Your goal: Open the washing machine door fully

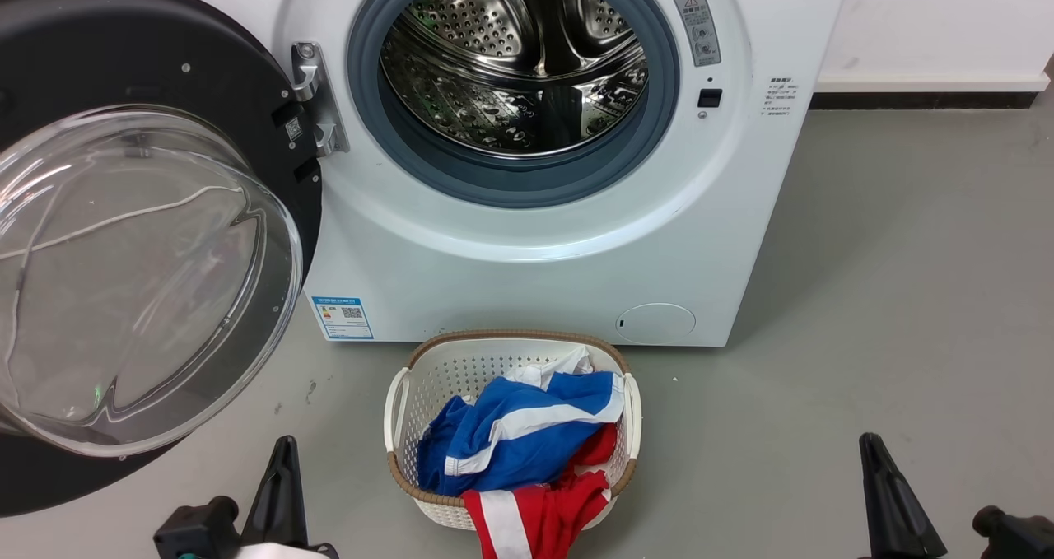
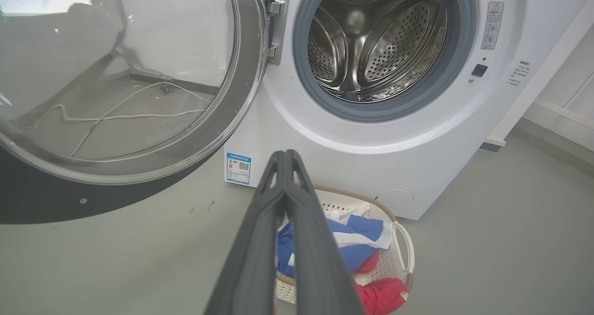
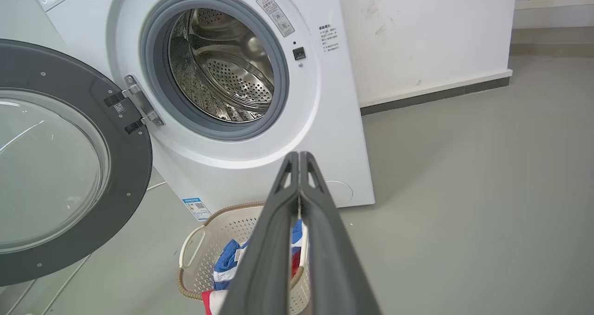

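At 9 o'clock: washing machine door (image 1: 123,40) wide open. Left hand (image 2: 284,156), right hand (image 3: 299,156) closed, empty. Risk: left hand bumps door back.

bright even light, sharp pictures, glare on door glass (image 1: 140,279).

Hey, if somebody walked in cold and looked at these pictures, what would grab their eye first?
The large round glossy black door with its bulging clear glass window stands swung open at the left of the white front-loading washing machine, baring the shiny perforated steel drum. Next comes the white perforated plastic laundry basket on the grey floor before the machine, heaped with blue, white and red clothes.
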{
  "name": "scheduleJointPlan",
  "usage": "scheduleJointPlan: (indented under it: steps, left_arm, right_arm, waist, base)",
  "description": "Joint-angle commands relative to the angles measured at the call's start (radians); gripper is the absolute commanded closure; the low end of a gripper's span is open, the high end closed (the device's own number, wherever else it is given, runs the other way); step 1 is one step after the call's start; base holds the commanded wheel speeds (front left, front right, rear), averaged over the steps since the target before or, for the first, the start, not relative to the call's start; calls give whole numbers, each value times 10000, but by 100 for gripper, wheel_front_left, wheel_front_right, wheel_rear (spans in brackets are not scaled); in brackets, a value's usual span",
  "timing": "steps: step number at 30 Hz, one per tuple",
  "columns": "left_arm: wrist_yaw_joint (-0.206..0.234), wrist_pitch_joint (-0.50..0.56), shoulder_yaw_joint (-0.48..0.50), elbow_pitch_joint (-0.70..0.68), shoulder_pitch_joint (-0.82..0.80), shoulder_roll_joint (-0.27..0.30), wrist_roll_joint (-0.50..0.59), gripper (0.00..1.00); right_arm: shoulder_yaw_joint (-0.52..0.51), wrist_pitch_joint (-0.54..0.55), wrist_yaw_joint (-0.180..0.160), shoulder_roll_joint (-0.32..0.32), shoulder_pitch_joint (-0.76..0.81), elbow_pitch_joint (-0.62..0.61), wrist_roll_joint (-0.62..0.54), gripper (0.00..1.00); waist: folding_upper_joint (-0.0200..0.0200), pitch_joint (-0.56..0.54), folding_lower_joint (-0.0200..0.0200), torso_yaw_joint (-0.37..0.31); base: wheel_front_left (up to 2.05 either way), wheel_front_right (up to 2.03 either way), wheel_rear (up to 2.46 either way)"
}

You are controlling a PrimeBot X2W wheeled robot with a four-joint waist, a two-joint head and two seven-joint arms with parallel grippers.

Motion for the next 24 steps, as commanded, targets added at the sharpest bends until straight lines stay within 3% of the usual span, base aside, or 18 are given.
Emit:
scheduleJointPlan:
  steps: [1, 11, 24]
  left_arm:
    - [-37, 72, 52, -113, -297, 28, -347, 100]
    - [-254, 571, 198, 90, -617, 6, -2544, 100]
    - [-455, 1055, 354, 309, -943, -14, -4609, 100]
  right_arm:
    - [5, 54, 0, -97, -300, -83, 361, 100]
    - [13, 469, -1, -204, -775, 273, 2572, 100]
    - [-24, 891, 0, -273, -1210, 600, 4619, 100]
  waist:
    - [-1, 2, 0, -1]
    - [-1, 31, 0, -13]
    - [-1, 61, 0, -25]
  base:
    - [0, 0, 0]
    - [0, 0, 0]
    - [0, 0, 0]
